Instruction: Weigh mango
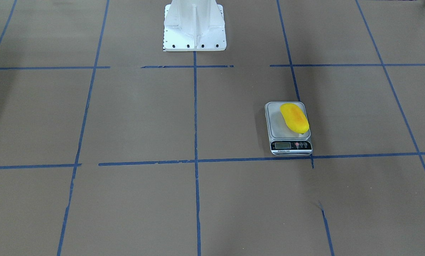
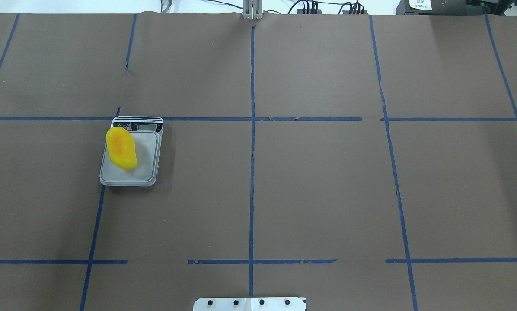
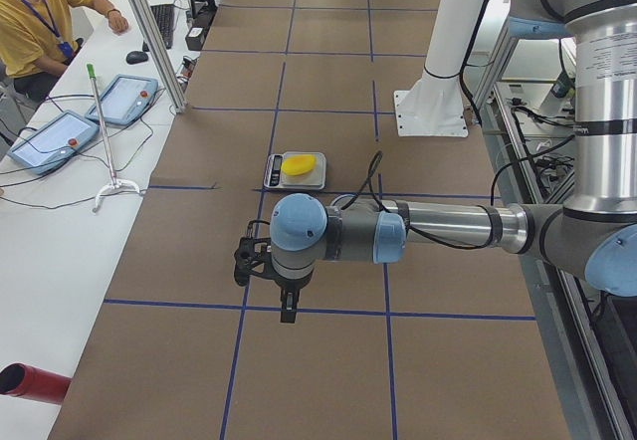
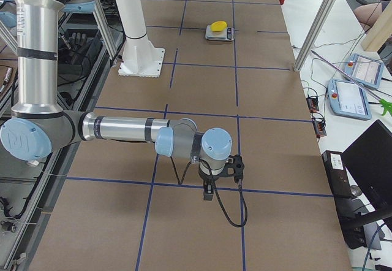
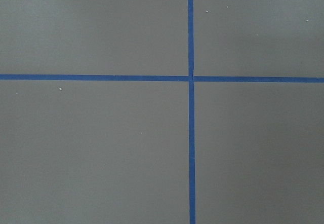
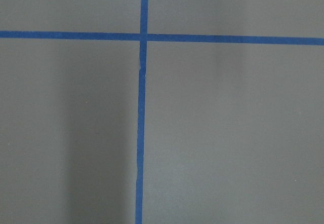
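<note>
As the counter lies: a brown sheet gridded in blue tape carries the one working spot, on its left half about midway between near and far.
Left arm: it stretches level above the counter's left end, well apart from the scale. My judgement is that it should keep off, so that no shake or shadowing touch reaches the platform.
Right arm: it hangs over the far right end, farther off again, with nothing to do in this step.
Scale: it sits flat with its panel on the far side. Weighing looks nearly done, and what is left seems to be a quiet wait for a steady figure.
Mango: it lies lengthwise on the platform's left part, close to that edge and free of any grip. It could rock, so a gentle push toward the middle would help only if the number wanders.
Left claw: it points down, and I cannot tell whether it is released or clenched.
Right claw: it also points down, and here too I cannot tell.
Display: it is too small to read.
</note>
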Motion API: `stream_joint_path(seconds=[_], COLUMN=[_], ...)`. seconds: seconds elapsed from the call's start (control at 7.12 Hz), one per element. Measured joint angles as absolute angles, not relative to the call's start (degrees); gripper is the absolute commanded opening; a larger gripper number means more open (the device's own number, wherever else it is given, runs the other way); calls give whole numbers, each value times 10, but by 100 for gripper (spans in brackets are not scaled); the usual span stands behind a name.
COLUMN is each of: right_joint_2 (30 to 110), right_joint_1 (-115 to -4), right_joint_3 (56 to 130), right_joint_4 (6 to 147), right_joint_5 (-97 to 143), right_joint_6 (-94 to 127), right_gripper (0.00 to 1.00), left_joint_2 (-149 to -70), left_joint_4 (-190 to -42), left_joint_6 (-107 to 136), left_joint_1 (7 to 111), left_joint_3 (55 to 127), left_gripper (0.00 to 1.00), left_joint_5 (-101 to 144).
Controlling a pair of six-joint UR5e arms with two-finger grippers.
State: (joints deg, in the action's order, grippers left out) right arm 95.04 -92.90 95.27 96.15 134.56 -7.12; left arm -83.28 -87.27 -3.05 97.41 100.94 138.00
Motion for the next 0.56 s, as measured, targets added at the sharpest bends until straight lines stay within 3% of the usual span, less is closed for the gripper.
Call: stream_joint_path(seconds=[0.56], right_joint_2=[950], right_joint_1=[-929], right_joint_3=[953], right_joint_4=[962], right_joint_5=[1346], right_joint_6=[-71], right_gripper=[100], left_joint_2=[-844], left_joint_4=[-825], left_joint_6=[-98], left_joint_1=[975], left_joint_3=[1008], left_gripper=[100], left_joint_5=[1377])
